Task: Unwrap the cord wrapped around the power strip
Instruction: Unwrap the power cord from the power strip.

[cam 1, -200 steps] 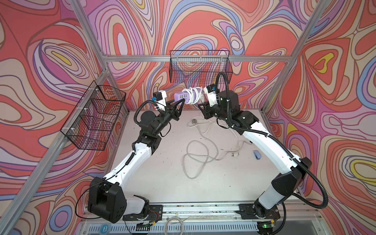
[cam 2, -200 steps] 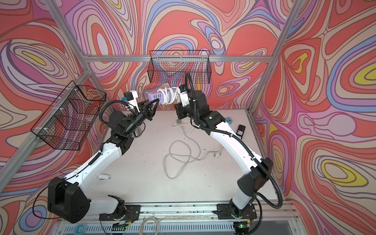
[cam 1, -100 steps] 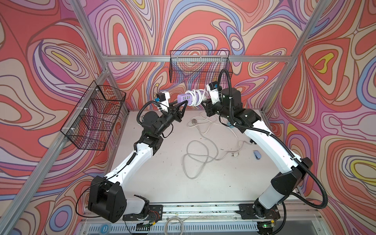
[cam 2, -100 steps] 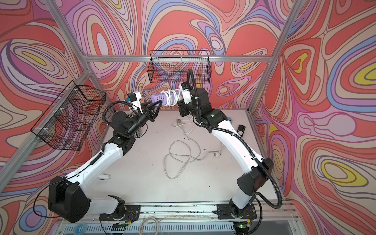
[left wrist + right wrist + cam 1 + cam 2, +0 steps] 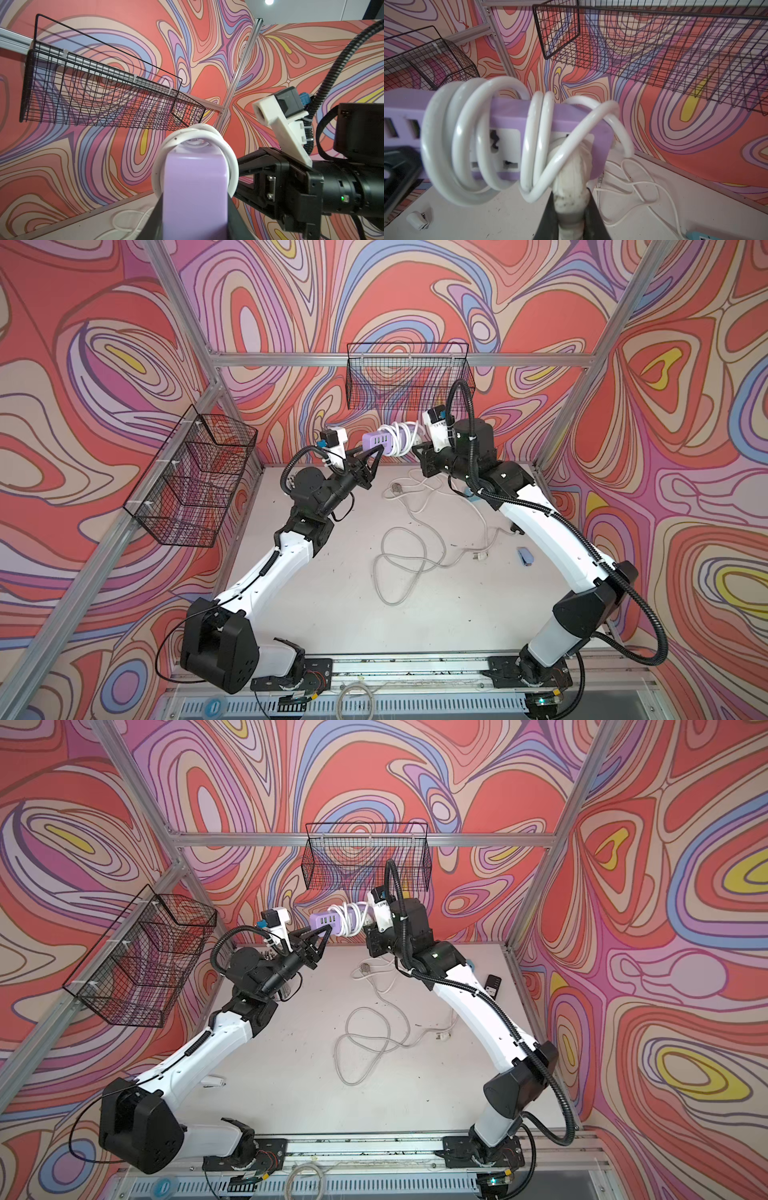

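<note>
Overhead, in both top views, the lilac power strip [image 5: 376,442] [image 5: 324,922] hung in the air near the back wall, well above the table [image 5: 332,593], lying roughly level between the two arms. The left pincer [image 5: 376,452] was clamped on the end with the row of small ports. The right pincer [image 5: 417,448] met the opposite end, where the white cord [image 5: 401,438] was wound in several loops around the body. Below, a thin loose cable [image 5: 409,539] lay in tangled curves on the table.

From the left wrist, the power strip [image 5: 194,187] showed its lilac body squeezed inside the left pincer [image 5: 194,207]. Coils of cord [image 5: 227,151] ringed it further along, with the black right pincer [image 5: 249,166] just beside them.

From the right wrist, three loops of cord [image 5: 467,135] wrapped the middle of the power strip [image 5: 508,110]. Two more sat near its end, and a slacker loop crossed over them. The right pincer [image 5: 571,209] was closed on the cord's thick, grimy white stem at that end.
</note>
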You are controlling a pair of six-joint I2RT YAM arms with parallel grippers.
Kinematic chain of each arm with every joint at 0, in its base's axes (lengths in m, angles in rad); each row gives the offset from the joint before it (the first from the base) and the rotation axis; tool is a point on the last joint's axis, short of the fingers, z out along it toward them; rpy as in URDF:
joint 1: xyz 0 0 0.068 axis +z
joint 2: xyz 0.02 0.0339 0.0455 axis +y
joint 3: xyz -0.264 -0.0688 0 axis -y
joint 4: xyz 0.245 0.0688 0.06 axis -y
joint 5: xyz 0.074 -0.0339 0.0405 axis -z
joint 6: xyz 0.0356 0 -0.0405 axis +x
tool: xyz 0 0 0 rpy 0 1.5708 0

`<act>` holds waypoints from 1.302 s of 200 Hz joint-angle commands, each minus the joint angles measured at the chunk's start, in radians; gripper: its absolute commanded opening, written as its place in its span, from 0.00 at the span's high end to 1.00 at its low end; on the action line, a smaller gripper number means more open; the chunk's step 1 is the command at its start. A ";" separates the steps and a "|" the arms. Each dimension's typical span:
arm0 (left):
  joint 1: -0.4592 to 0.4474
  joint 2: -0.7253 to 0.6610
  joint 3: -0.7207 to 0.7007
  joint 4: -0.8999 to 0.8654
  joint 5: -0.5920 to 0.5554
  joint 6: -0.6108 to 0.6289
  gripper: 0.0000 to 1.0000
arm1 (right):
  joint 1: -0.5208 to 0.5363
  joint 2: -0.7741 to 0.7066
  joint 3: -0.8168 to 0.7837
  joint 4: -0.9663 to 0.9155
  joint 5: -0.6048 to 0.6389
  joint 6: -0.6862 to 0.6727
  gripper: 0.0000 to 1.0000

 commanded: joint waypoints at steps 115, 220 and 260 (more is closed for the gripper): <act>0.043 -0.027 -0.011 0.027 -0.012 0.046 1.00 | -0.119 -0.102 -0.039 0.040 -0.140 0.039 1.00; 0.035 -0.037 -0.026 -0.015 -0.096 0.113 1.00 | -0.010 -0.094 0.009 0.018 -0.068 0.051 1.00; 0.045 -0.054 -0.022 -0.019 -0.099 0.119 1.00 | -0.207 -0.149 -0.031 -0.009 -0.187 0.057 1.00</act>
